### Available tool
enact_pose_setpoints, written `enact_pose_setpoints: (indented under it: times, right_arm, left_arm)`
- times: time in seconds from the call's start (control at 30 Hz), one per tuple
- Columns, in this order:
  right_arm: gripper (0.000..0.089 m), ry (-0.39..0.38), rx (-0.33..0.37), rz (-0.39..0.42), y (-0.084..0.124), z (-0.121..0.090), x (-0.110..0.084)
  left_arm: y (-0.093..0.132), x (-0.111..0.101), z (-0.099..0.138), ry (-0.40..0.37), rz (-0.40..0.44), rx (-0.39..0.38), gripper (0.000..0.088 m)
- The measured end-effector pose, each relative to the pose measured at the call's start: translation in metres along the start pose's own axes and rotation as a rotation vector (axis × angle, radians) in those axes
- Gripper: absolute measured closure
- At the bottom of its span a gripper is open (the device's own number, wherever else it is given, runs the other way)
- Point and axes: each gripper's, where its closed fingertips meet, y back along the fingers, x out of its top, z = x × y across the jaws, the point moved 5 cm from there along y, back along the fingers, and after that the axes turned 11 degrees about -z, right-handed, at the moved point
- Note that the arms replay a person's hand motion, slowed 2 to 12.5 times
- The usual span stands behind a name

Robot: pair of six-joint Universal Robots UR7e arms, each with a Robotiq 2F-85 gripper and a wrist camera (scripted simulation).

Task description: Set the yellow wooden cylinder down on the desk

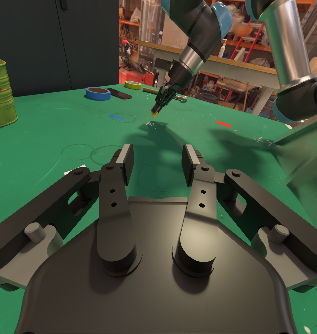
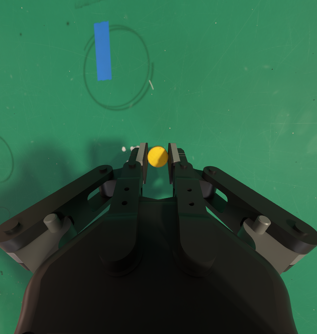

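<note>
The yellow wooden cylinder (image 2: 157, 156) sits end-on between the pads of my right gripper (image 2: 157, 153), which is shut on it and points down at the green desk (image 2: 226, 90). In the left wrist view the right gripper (image 1: 156, 111) hangs above the desk's middle with the cylinder's (image 1: 154, 114) yellow end poking out below its fingertips, clear of the surface. My left gripper (image 1: 157, 159) is open and empty, low over the near part of the desk (image 1: 45, 126).
A blue tape strip (image 2: 102, 51) inside a drawn circle lies beyond the cylinder. A green can (image 1: 1, 94) stands at the left. A blue tape roll (image 1: 98, 93), a dark phone (image 1: 120, 93), a yellow tape roll (image 1: 133, 84) and a hammer (image 1: 165, 94) lie at the back. A red strip (image 1: 223, 124) lies right.
</note>
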Motion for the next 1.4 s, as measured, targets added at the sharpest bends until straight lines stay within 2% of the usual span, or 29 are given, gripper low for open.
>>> enact_pose_setpoints:
  times: [0.73,1.17,1.2,1.3,1.33,1.4]
  right_arm:
    - [0.0695,0.024,0.010,-0.070,-0.014,0.000,-0.006]
    - [0.0695,0.087,0.001,-0.058,-0.012,-0.004,-0.006]
    - [0.0650,0.089,-0.009,-0.052,-0.010,-0.004,-0.005]
    - [0.0365,0.093,-0.048,-0.026,-0.004,-0.003,-0.004]
    - [0.0311,0.098,-0.060,-0.015,-0.001,-0.003,-0.004]
    - [0.0260,0.114,-0.076,0.006,0.005,-0.004,-0.004]
  left_arm:
    - [-0.011,-0.007,0.004,-0.012,-0.056,-0.018,0.0395]
    - [-0.016,-0.007,0.006,-0.019,-0.072,-0.022,0.0381]
    - [-0.016,-0.007,0.006,-0.018,-0.072,-0.023,0.0377]
    - [-0.016,-0.007,0.008,-0.018,-0.071,-0.029,0.0374]
    - [-0.017,-0.008,0.008,-0.018,-0.072,-0.030,0.0374]
    - [-0.017,-0.009,0.009,-0.018,-0.075,-0.030,0.0371]
